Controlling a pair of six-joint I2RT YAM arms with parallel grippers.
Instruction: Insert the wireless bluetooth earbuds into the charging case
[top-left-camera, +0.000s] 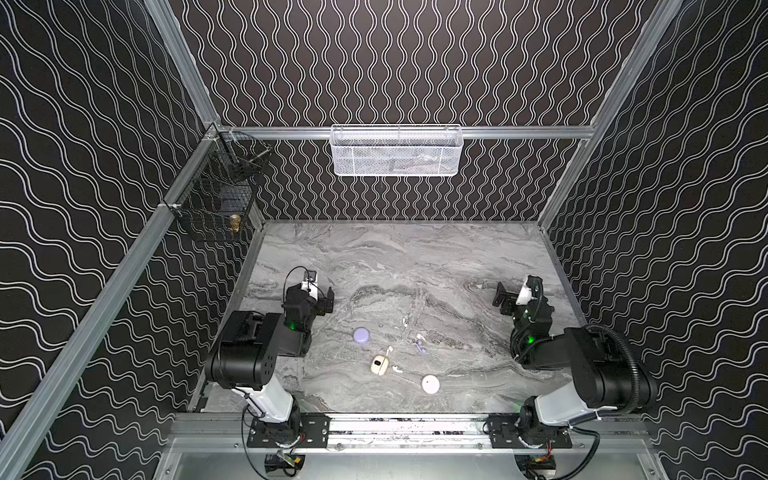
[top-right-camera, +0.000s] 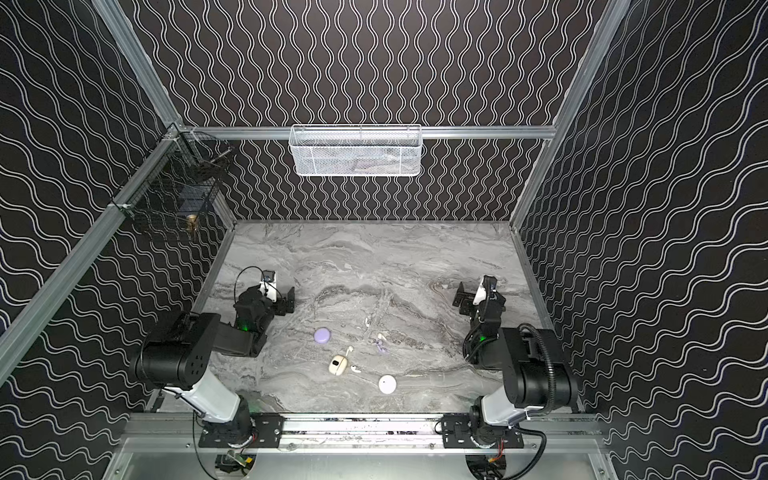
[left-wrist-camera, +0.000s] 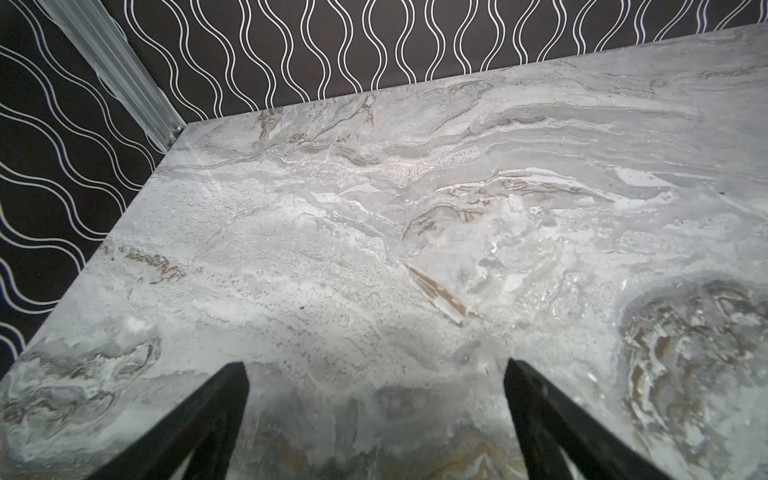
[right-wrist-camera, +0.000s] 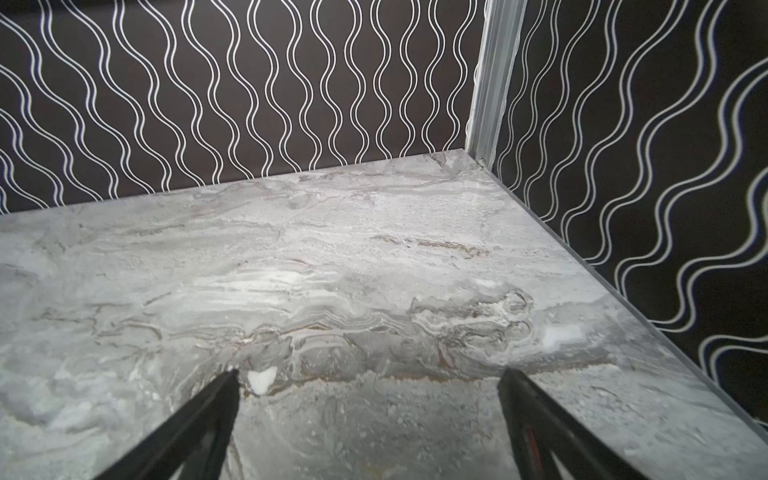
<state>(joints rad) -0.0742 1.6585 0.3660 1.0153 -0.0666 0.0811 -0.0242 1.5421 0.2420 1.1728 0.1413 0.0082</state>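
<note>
Three pebble-like charging cases lie on the marble table in both top views: a lavender case (top-left-camera: 360, 335) (top-right-camera: 322, 335), a cream case (top-left-camera: 379, 365) (top-right-camera: 337, 365) with a dark spot, and a white case (top-left-camera: 430, 384) (top-right-camera: 387, 384). Several tiny earbuds lie loose around them: white ones (top-left-camera: 405, 321) (top-left-camera: 420, 336) (top-left-camera: 397, 368), a cream one (top-left-camera: 389, 351) and a lavender one (top-left-camera: 420, 345). My left gripper (top-left-camera: 327, 301) (left-wrist-camera: 374, 368) stands open, back left of the cases. My right gripper (top-left-camera: 503, 299) (right-wrist-camera: 368, 374) stands open at the far right. Both wrist views show only bare marble between the fingers.
A white mesh basket (top-left-camera: 397, 151) hangs on the back wall. A black wire basket (top-left-camera: 216, 195) hangs in the back left corner. Patterned walls close in the table (top-left-camera: 415, 257) on three sides; the arms' bases sit on the front rail (top-left-camera: 407, 428).
</note>
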